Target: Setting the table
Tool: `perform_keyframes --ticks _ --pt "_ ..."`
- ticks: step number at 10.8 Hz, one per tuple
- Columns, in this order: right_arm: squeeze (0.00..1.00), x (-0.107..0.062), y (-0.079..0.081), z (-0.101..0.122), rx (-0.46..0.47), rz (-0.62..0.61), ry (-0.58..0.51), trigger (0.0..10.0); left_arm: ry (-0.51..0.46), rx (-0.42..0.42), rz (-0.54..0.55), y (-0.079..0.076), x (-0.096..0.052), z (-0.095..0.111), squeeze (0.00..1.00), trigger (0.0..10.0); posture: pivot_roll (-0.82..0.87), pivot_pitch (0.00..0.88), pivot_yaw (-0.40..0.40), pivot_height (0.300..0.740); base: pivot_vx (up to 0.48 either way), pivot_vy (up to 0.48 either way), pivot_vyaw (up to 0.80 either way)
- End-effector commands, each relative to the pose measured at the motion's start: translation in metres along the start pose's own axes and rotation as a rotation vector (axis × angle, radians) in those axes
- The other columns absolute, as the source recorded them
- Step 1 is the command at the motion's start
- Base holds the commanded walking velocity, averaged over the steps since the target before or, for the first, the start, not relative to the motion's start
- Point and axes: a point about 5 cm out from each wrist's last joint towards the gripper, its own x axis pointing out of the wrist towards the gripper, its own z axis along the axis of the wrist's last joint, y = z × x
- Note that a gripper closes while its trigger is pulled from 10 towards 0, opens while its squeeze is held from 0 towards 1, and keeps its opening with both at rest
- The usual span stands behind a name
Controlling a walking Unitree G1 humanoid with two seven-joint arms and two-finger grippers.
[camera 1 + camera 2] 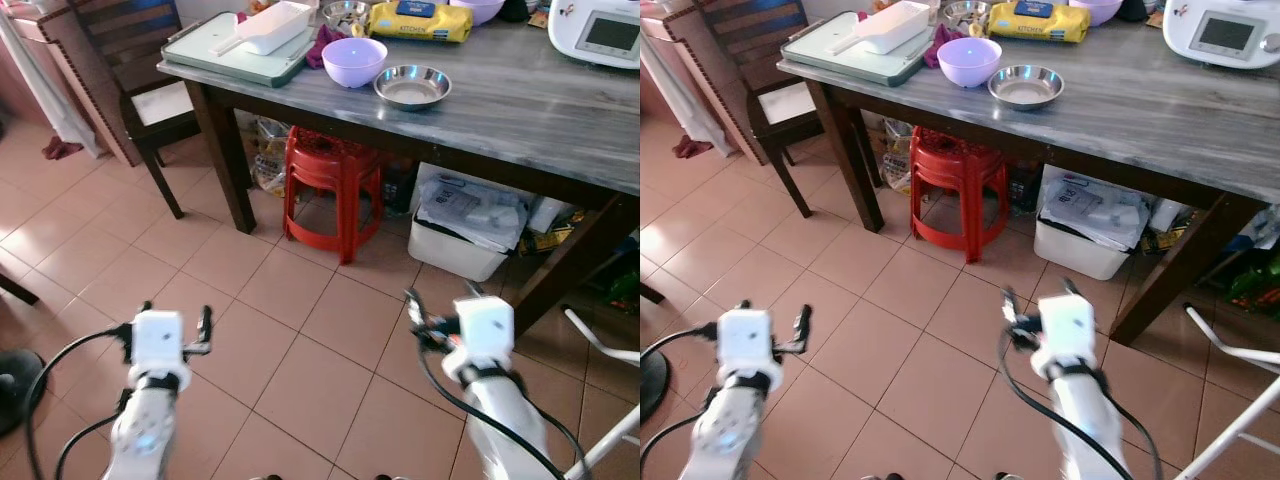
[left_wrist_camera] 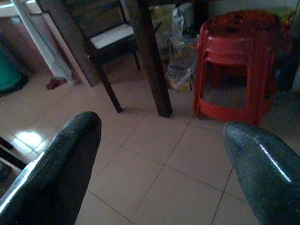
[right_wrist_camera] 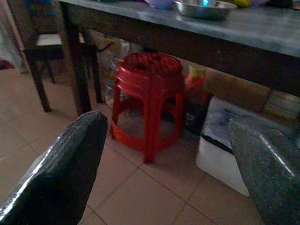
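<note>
Left eye view: we face a grey table (image 1: 520, 110) over tiled floor (image 1: 300, 330). A purple bowl (image 1: 353, 60) and steel bowl (image 1: 412, 86) sit near its front edge, well ahead of our left gripper (image 1: 176, 325) and right gripper (image 1: 440, 308), both spread wide and empty.

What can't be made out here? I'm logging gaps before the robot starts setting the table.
- Steel bowl: any contents too faint to tell, head views.
- White appliance: cut off by the top-right edge.
- Purple dish at the table's back: cut off by the top edge.
- White bin under the table: partly hidden by the tabletop; contents unclear.
- Small bowl behind the purple bowl: contents too small.
</note>
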Motion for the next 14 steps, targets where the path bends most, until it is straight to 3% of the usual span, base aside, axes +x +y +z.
perform_keyframes --ticks 1,4,10,14 --pt "0.0 0.001 0.0 -0.001 0.003 0.002 0.012 10.0 -0.007 0.012 0.009 0.002 0.002 0.006 0.0 10.0 -0.01 0.167 0.073 0.74 0.0 0.0 0.0" --pt "0.0 0.003 -0.011 0.005 -0.019 -0.027 -0.008 10.0 -0.04 -0.02 -0.015 -0.007 0.006 0.02 0.0 10.0 -0.02 0.177 0.062 0.74 0.0 0.0 0.0" --pt "0.0 0.021 -0.014 0.021 -0.039 0.015 -0.036 10.0 -0.061 -0.108 -0.003 -0.018 0.007 0.031 0.0 10.0 -0.02 0.169 0.012 0.74 0.0 0.0 -0.67" --pt "0.0 0.019 -0.009 0.025 -0.043 0.046 -0.048 10.0 -0.062 -0.147 -0.021 -0.021 0.005 0.032 0.0 10.0 -0.03 0.193 -0.016 0.74 0.0 0.0 0.0"
